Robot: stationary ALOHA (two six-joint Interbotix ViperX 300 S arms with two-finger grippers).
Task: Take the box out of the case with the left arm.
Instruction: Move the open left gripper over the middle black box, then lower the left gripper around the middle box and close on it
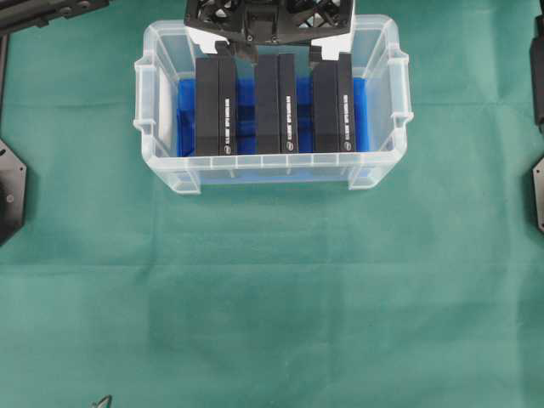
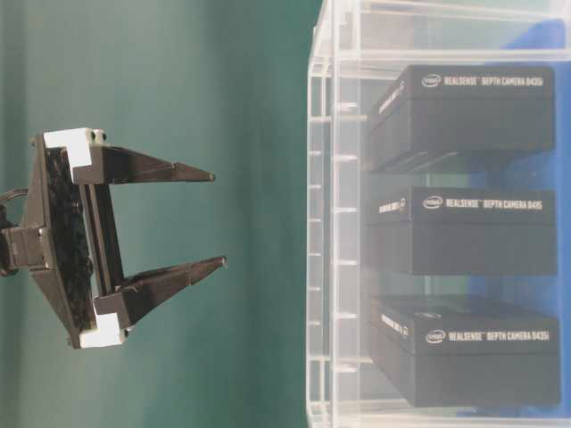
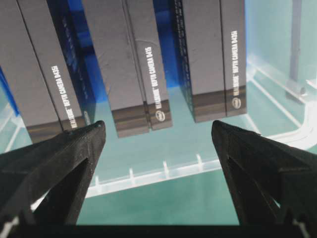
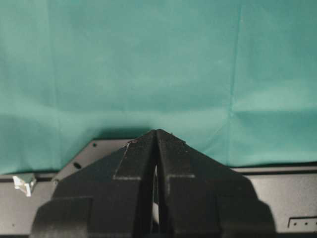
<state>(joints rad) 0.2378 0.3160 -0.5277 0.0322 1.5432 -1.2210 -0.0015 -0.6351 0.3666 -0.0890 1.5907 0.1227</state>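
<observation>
Nearest the lens: in the left wrist view the two black fingers (image 3: 54,163) of the left gripper (image 3: 158,134) frame the bottom corners, spread wide with nothing between them
Boxes: three black boxes stand on edge side by side in the case; the middle box (image 1: 275,104) sits between the left box (image 1: 215,105) at its 9 o'clock and the right box (image 1: 332,103) at its 3 o'clock, with narrow gaps showing blue between them
Which box is meant: the task does not say; the middle one lies most nearly centred between the fingers in the wrist view, so I judge it the likeliest target
Case: the clear case (image 1: 153,85) rests on the green counter (image 1: 272,297), toward 12 o'clock of the overhead view, blue lining on its floor
Left gripper: released, empty, poised over the 12 o'clock rim of the case in the overhead view (image 1: 268,42); in the table-level view it stands clear of the case opening, apart from every box
Right gripper: clenched, holding nothing, its fingers (image 4: 156,144) pressed together over bare counter, well apart from the case
Step in hand: approach, the grasp not yet begun
Next move calls for: lowering into the case with one finger in each gap beside the chosen box, then closing on its broad faces
Risk: the gaps look tight, so a fingertip could land on a neighbouring box or catch the rim
</observation>
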